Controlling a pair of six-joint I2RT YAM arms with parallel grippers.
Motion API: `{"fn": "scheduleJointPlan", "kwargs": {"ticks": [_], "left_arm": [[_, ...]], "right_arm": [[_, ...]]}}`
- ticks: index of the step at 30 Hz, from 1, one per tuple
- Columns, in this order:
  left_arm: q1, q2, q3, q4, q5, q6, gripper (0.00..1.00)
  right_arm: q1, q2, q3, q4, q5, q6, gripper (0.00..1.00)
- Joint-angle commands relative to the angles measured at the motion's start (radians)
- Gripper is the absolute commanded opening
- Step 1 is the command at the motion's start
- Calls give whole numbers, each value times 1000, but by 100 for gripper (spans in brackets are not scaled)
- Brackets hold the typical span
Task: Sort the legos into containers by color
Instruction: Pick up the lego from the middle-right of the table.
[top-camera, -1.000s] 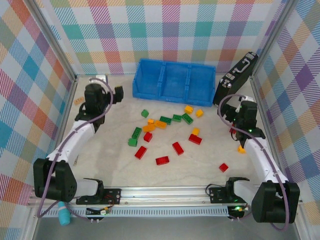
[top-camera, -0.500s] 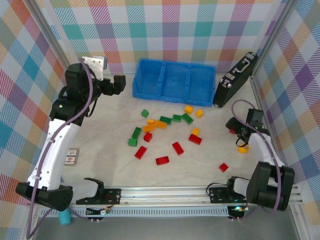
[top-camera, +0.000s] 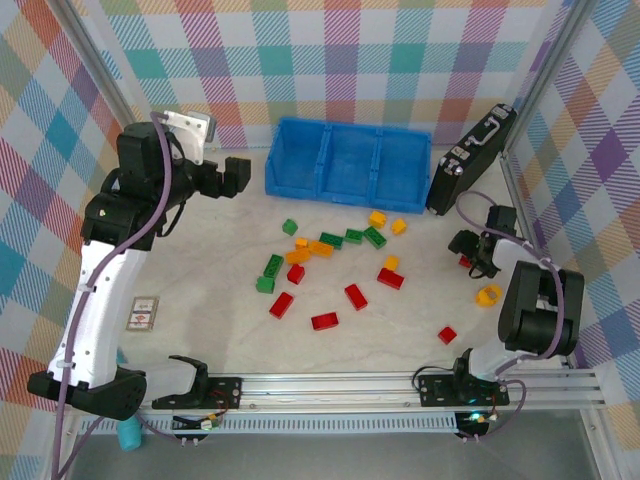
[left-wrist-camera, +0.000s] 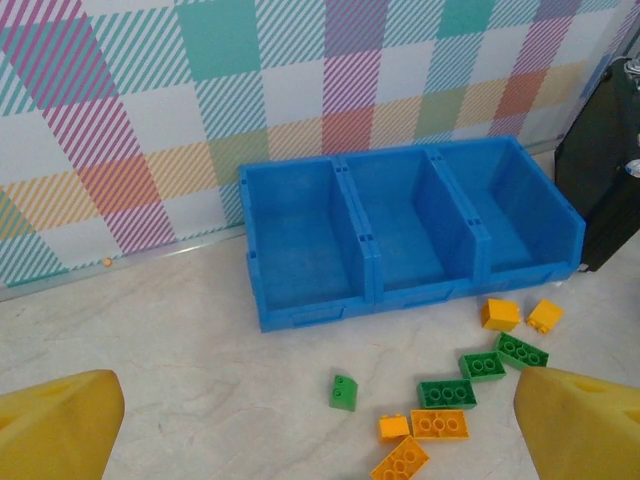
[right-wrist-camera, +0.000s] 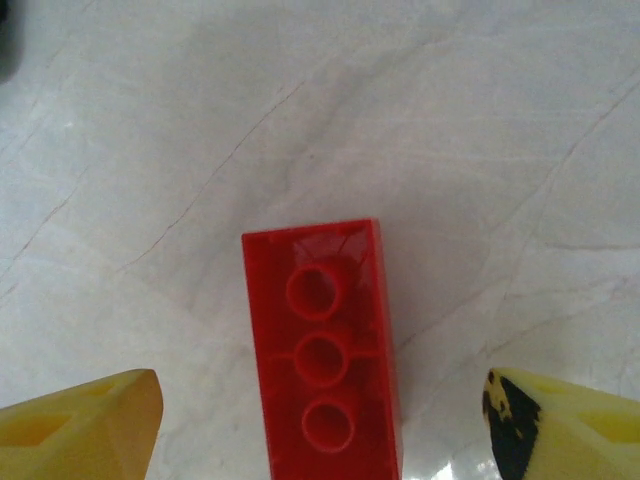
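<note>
Glossy red plastic lego (right-wrist-camera: 322, 370) on smooth, faintly veined tabletop (right-wrist-camera: 450, 120), right of satin blue plastic tray (left-wrist-camera: 300, 312).

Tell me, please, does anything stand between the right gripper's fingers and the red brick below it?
Nothing visible does. In the right wrist view the red brick lies on the table between the open fingers of the right gripper, with bare table on both sides of it.

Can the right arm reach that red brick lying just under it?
Probably yes: the red brick lies on bare table between that arm's open fingers, with nothing in the way.
</note>
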Motion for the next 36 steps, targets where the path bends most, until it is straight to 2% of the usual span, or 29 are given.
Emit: {"fn": "scheduleJointPlan", "kwargs": {"ticks": [1,9,25,33,36], "left_arm": [[-10,9,27,-25,21,13,100],[-15,23,62,-41,8,7,100],[-27,39,96,-79,-3,7,100],[-27,46,98,-85,-3,8,100],[-27,39,90,-82,-9,14,100]], "right_arm": [[-7,53,53,-3,34,-40,79],[-9,117,117,-16,34,-69,60],[-7,222,186,-77,24,-102,37],[1,161,179,-126,-10,-102,27],[58,82,205,-196,11,-141,27]]}}
